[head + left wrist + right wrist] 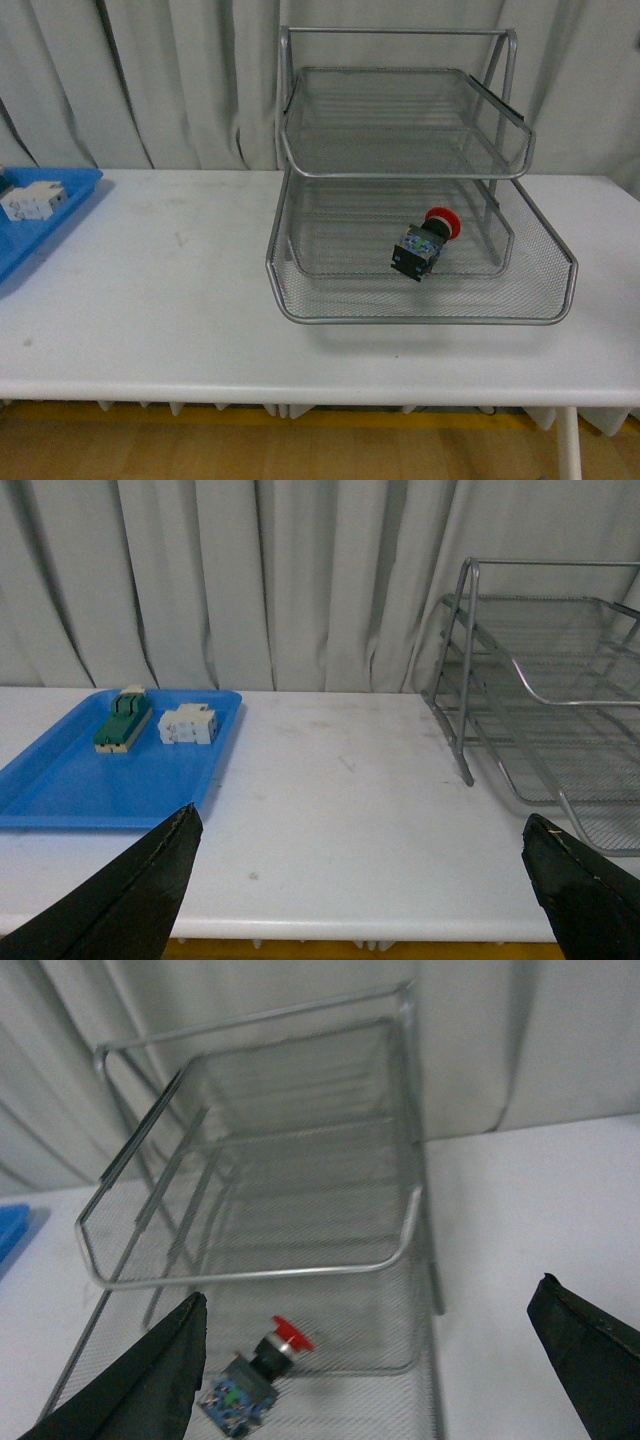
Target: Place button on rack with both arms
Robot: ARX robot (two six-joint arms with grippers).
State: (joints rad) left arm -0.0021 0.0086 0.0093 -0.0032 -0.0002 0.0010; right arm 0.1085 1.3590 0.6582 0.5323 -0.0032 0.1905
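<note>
1. Front view showed the button (425, 243) lying on its side in the lowest tier of the rack (420, 300), right of the frame's centre, red cap toward the upper right, black body toward the lower left. Neither arm appeared in this view.
2. At the left edge of the same frame, a blue tray (60, 215) held a white block (32, 198).
3. Left wrist view had the left gripper (365, 890) spread wide and empty, its dark fingertips (130, 900) in the lower corners, over bare table (330, 810) between the blue tray and the rack. A green-and-cream switch (122, 720) and the white block sat in that tray, upper left.
4. Right wrist view had the right gripper (385, 1370) also spread wide and holding nothing, with the button low in the frame, left of centre, and well clear of either fingertip.
5. By my judgement, placement looked complete. The main risk was a retreating right arm catching the rack's wire rim, shifting the rack and rolling the button on its round cap.
</note>
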